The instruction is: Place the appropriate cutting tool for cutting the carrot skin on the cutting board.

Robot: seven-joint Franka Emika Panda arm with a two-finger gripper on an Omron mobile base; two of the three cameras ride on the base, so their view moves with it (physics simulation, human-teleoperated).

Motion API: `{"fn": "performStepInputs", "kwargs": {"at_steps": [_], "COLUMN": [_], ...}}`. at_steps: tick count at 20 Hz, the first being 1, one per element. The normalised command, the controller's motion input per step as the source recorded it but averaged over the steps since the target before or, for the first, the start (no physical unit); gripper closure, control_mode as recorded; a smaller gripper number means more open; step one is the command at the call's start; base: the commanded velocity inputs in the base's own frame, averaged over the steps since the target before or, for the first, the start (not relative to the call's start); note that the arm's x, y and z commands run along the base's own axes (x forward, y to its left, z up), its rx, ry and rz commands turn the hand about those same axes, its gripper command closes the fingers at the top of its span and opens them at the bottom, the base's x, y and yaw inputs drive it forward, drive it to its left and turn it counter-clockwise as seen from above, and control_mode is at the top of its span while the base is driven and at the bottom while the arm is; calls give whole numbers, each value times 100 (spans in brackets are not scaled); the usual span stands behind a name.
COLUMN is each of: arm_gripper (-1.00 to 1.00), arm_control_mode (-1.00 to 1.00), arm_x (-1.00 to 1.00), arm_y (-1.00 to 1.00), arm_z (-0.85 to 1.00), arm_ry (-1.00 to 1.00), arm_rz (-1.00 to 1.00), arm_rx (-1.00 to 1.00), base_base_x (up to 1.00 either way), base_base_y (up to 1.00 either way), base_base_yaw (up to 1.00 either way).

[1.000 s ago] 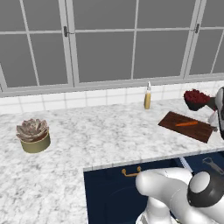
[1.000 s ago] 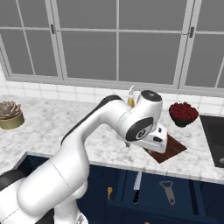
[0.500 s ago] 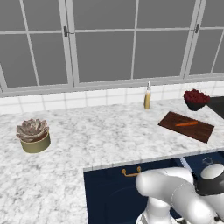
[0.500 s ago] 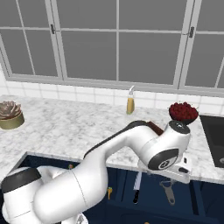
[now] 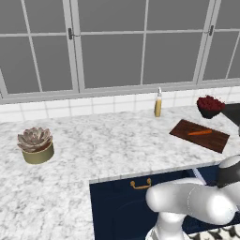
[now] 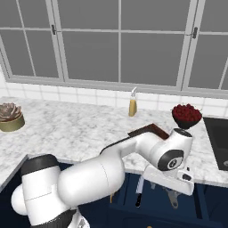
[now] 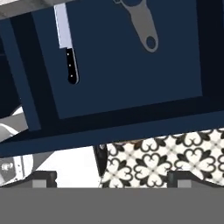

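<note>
From the left base view, the carrot (image 5: 200, 132) lay on the cutting board (image 5: 187, 129), as it had a second earlier.

From the right base view, the gripper (image 6: 178, 184) had dropped from counter height to the open drawer (image 6: 196, 213), where the knife (image 6: 139, 193) and peeler (image 6: 172, 198) lay.

In the hand view, the jaws stood wide and empty; the peeler (image 7: 141, 21) lay apart from the knife (image 7: 68, 48).
</note>
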Motion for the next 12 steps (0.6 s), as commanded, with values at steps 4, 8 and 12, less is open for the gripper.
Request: {"fn": "performStepInputs", "kwargs": {"at_steps": [4,8,12], "arm_gripper": [-100,-100,-100], "arm_control_mode": [-100,-100,-100], "arm_x": [0,8,31], "arm_y": [0,0,-1], "arm_z": [-58,-48,-38], "arm_ry": [0,-7,-1], "arm_rz": [1,4,3], "arm_rx": [0,0,0], "base_base_x": [0,0,0], "base_base_y": [0,0,0], "base_base_yaw": [0,0,0]}}
